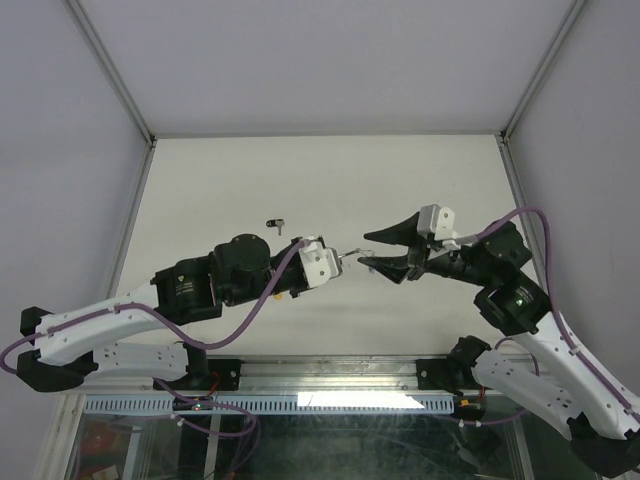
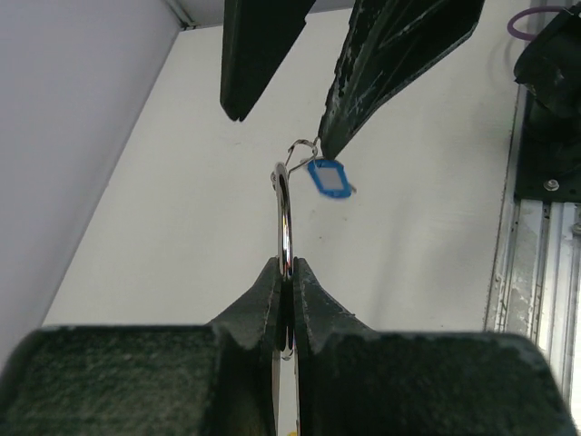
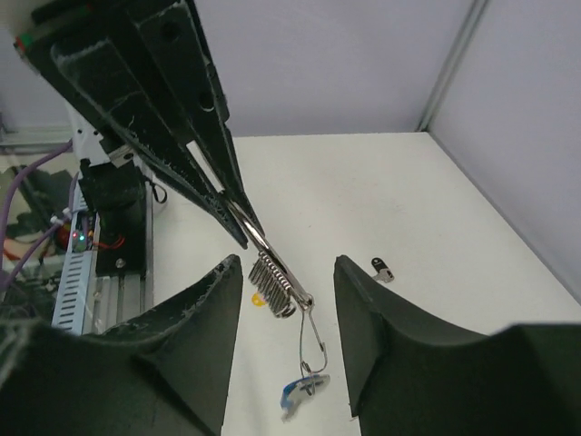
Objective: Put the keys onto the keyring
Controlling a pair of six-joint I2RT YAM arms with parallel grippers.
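Item: keyring (image 2: 284,218). We record thin bright silver wire, seen edge-on, clamped between the closed jaws of the left gripper (image 2: 286,268) and projecting beyond their tips. We count plain silver coils (image 3: 275,277) stacked along it. The blue key (image 2: 329,178) tag dangles from a small wire loop at its far end, just off one fingertip of the right gripper (image 1: 363,250), whose jaws stand apart.
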